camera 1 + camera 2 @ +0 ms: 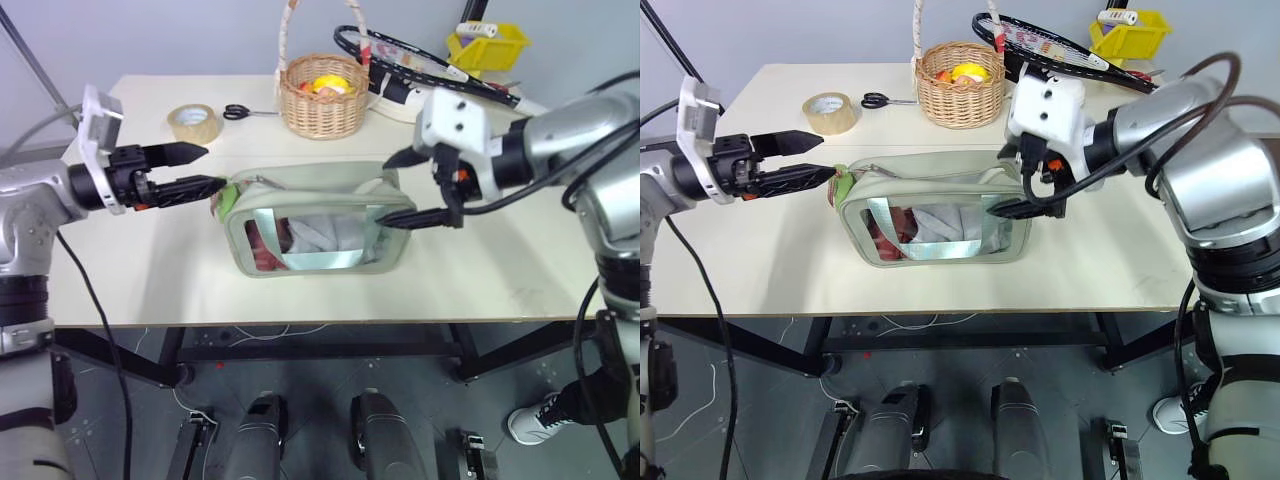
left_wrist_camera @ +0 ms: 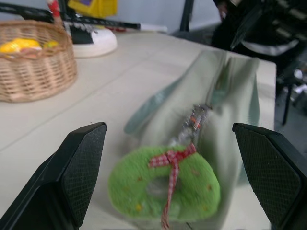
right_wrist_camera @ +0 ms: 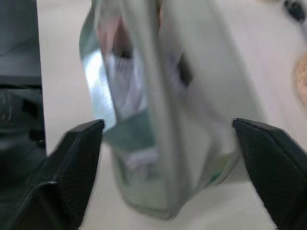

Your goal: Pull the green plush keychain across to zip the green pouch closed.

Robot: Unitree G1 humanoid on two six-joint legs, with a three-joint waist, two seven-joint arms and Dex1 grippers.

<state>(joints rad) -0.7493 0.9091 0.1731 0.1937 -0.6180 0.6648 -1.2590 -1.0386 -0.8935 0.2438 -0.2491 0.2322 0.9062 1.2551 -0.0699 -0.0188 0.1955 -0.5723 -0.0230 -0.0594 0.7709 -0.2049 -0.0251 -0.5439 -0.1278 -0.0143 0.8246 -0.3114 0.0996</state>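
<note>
At green pouch [image 1: 315, 220] left end: left tool [image 1: 205, 170] wide open, empty, bracketing green plush keychain [image 2: 165, 187]; right tool [image 1: 400, 187] open, empty. Risk: pouch slides unbraced.

The light is bright and even, without hard shadows on the table [image 1: 150, 290]. The clear window of the green pouch [image 1: 310, 215] gives a pale glare. In the right wrist view the pouch is strongly blurred. In the left wrist view the green plush keychain [image 2: 165, 187] and the wicker basket [image 2: 36, 64] look soft.
</note>
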